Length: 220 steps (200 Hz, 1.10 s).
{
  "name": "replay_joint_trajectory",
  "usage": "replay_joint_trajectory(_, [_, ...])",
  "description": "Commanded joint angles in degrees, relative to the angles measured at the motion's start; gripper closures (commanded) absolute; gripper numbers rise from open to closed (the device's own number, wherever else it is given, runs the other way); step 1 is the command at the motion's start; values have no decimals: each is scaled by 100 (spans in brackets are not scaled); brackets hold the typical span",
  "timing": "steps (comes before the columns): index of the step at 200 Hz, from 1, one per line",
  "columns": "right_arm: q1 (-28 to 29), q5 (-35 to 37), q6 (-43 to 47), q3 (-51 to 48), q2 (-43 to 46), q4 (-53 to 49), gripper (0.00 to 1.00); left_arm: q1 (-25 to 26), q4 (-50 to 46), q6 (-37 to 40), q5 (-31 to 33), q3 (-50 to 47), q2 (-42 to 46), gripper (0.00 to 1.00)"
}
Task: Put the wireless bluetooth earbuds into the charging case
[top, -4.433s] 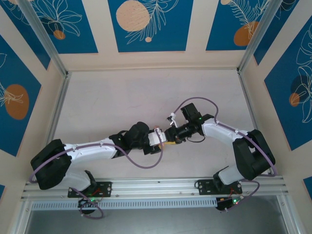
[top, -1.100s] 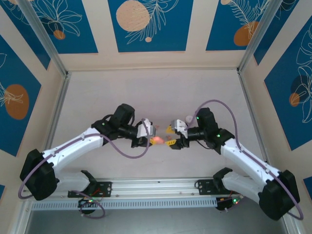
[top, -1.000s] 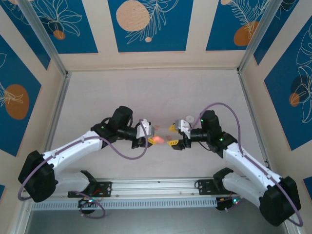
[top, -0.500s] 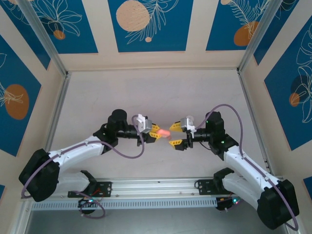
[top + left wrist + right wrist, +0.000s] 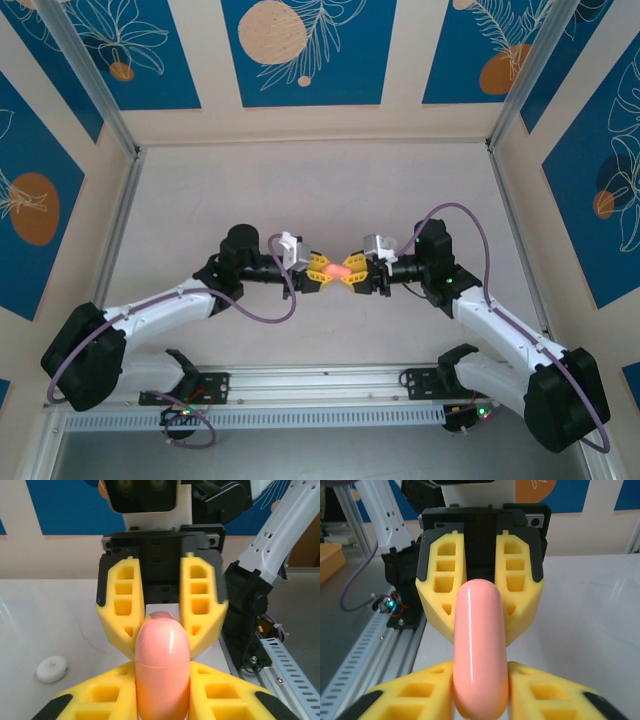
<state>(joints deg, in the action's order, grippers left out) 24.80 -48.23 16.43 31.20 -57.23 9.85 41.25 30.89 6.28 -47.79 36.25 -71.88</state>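
The left arm (image 5: 150, 305) reaches from the near left corner of the table (image 5: 300, 190) toward its middle, forearm about level, with the left gripper (image 5: 328, 271) pointing right. In the left wrist view a small white disc (image 5: 52, 668) lies flat on the bare table at the left of the picture, well apart from everything else. In the same view the gripper's own yellow fingers (image 5: 100, 700) are clamped on the two sides of the case (image 5: 340, 270), which fills the gap between them.

The case is salmon pink, glossy and round-ended, with a thin seam running across it and the lid shut. It lies lengthwise between the two grippers, over the middle of the table and a little toward the near edge. In the wrist views it appears to be held clear of the surface.

The right gripper (image 5: 353, 272) faces the left one head on, tip to tip, and is closed on the other end of the case. In the right wrist view its yellow fingers press both sides of the case, and the left gripper's fingers flank the far end. The right arm (image 5: 500, 320) runs back to the near right corner
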Motion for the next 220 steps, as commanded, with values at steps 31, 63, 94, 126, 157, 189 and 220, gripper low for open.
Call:
replay_joint_trajectory(31, [43, 130, 1111, 676, -18, -1498, 81, -43, -893, 605, 11, 124, 191, 52])
replay_joint_trajectory(63, [68, 565, 2095, 1218, -77, -2931, 81, -43, -2246, 1408, 219, 397, 460, 45])
replay_joint_trajectory(94, [120, 585, 2409, 1384, -155, -3272, 81, -39, -2452, 1510, 218, 492, 471, 45])
replay_joint_trajectory(126, [222, 381, 2353, 1376, -273, -3126, 81, -39, -2079, 1287, 162, 463, 365, 46])
replay_joint_trajectory(157, [319, 271, 2189, 1337, -410, -2892, 81, -31, -1967, 1196, 50, 507, 263, 50])
replay_joint_trajectory(189, [374, 209, 2076, 1308, -506, -2675, 81, -30, -1964, 1156, -2, 526, 221, 55])
replay_joint_trajectory(220, [403, 208, 2048, 1342, -609, -2637, 81, -26, -1887, 1090, -11, 493, 234, 59])
